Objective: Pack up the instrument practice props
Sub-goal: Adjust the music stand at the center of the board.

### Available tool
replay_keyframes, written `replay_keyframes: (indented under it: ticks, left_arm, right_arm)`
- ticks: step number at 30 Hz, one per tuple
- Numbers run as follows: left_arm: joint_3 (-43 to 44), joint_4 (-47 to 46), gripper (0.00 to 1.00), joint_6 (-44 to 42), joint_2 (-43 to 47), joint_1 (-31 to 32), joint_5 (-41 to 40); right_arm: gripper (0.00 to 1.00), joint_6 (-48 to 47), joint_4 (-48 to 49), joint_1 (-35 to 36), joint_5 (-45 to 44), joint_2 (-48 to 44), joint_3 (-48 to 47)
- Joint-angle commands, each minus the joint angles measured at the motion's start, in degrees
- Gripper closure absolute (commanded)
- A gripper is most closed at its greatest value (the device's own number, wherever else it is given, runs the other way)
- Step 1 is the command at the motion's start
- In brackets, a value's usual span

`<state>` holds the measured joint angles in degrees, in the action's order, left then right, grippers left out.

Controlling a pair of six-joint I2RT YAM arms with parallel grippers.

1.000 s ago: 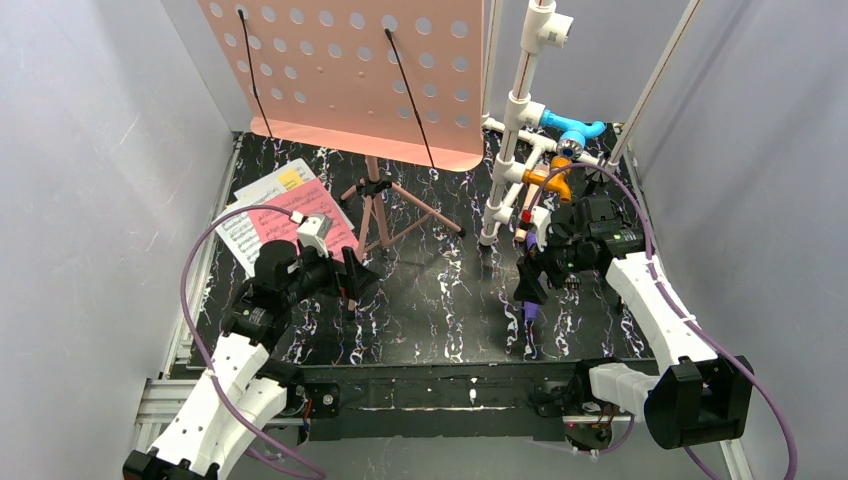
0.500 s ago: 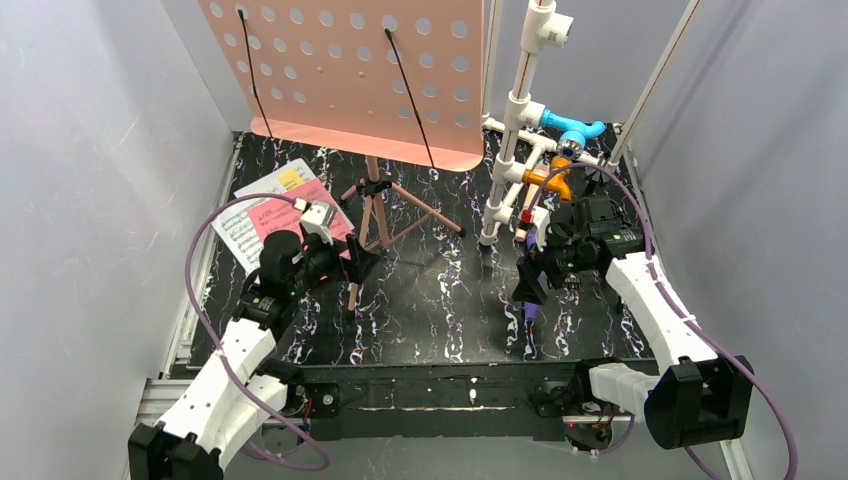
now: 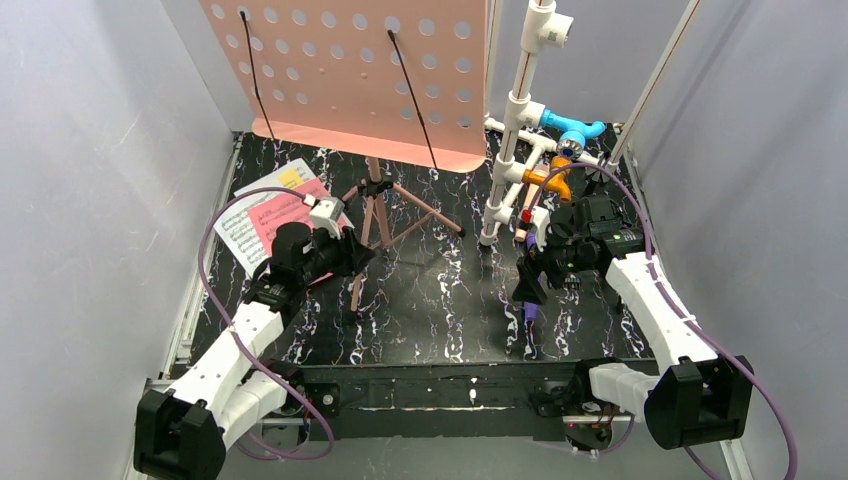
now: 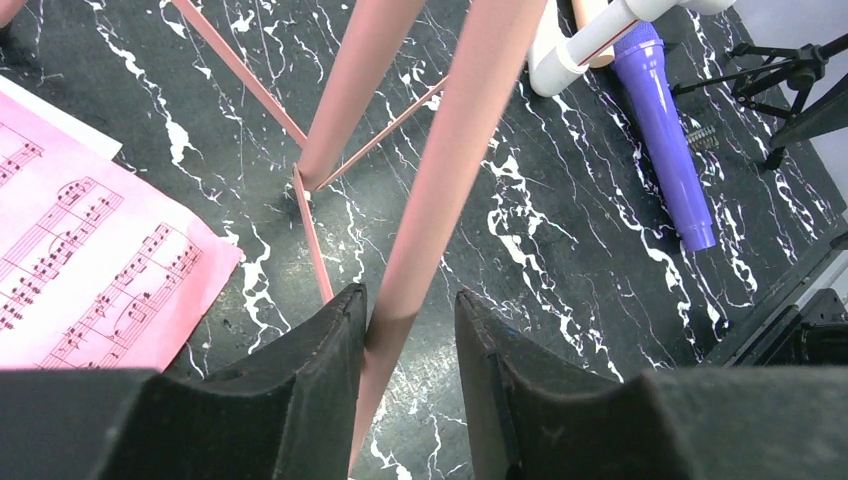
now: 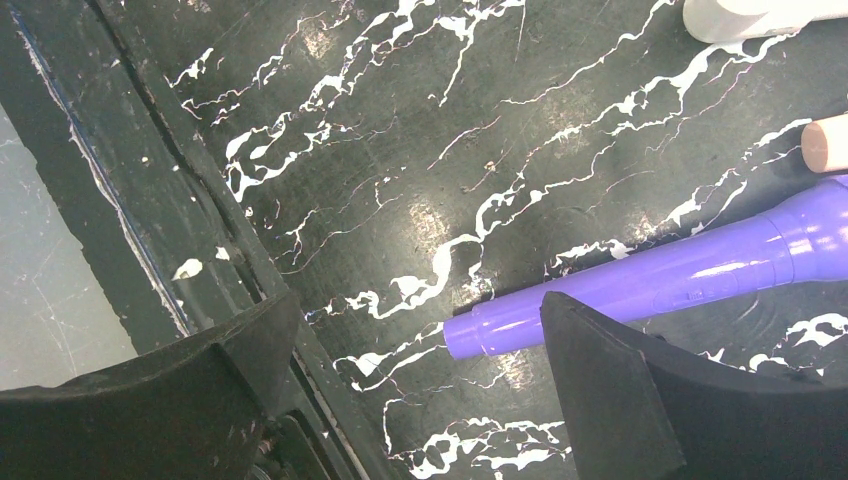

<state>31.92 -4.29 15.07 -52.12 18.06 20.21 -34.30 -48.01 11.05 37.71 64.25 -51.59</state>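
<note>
The pink perforated sheet-music holder (image 3: pixel 350 70) stands upright at the back on its folding tripod legs (image 3: pixel 372 215). My left gripper (image 3: pixel 356 256) has the near pink leg (image 4: pixel 440 170) between its jaws. The left finger (image 4: pixel 320 340) touches the leg, and a gap remains at the right finger. Printed music pages and a pink sheet of printed music lie flat to its left. The purple microphone (image 5: pixel 650 285) lies on the mat under my open right gripper (image 5: pixel 420 310), off to its right finger's side. A beige microphone tip (image 5: pixel 825 145) shows beyond it.
A white pipe frame (image 3: pixel 520 110) with blue and orange fittings stands at the back right, close to the right arm. A small black tripod (image 4: pixel 790 70) stands beside the purple microphone (image 4: pixel 665 130). The black marbled mat (image 3: pixel 430 300) ends at a metal rail in front.
My left arm has pushed forward to the stand's near leg and its jaws have narrowed around that leg. The right arm has not moved.
</note>
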Motion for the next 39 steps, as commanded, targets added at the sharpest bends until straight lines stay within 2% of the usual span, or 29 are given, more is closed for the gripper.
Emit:
replay_keyframes:
  ticks: [1,7,21,29,33,39]
  left_arm:
    - [0.8,-1.7,0.69,1.9,-1.1,1.0,3.0]
    - [0.3,-2.0,0.79,3.9,-0.9,3.8,3.1]
    - [-2.5,-6.2,0.79,9.8,-1.8,13.5,-3.4]
    - [-3.3,-8.2,0.78,11.8,-2.7,14.8,-4.8]
    - [-3.8,-8.2,0.74,12.4,-1.7,14.8,-5.5]
    - [-5.1,-8.1,0.49,14.0,2.1,14.8,-8.3]
  right_arm:
    - [0.0,-0.1,0.7,0.5,1.5,-0.7,-1.2]
    - [0.0,-0.1,0.7,0.5,1.4,-0.7,-1.1]
    - [0.0,-0.1,0.6,0.5,1.5,-0.8,-1.1]
    - [0.0,-0.1,0.7,0.5,1.6,-0.6,-1.1]
    - [0.0,-0.1,0.7,0.5,1.5,-0.7,-1.1]
    - [0.0,-0.2,0.5,0.5,1.6,-0.7,-1.1]
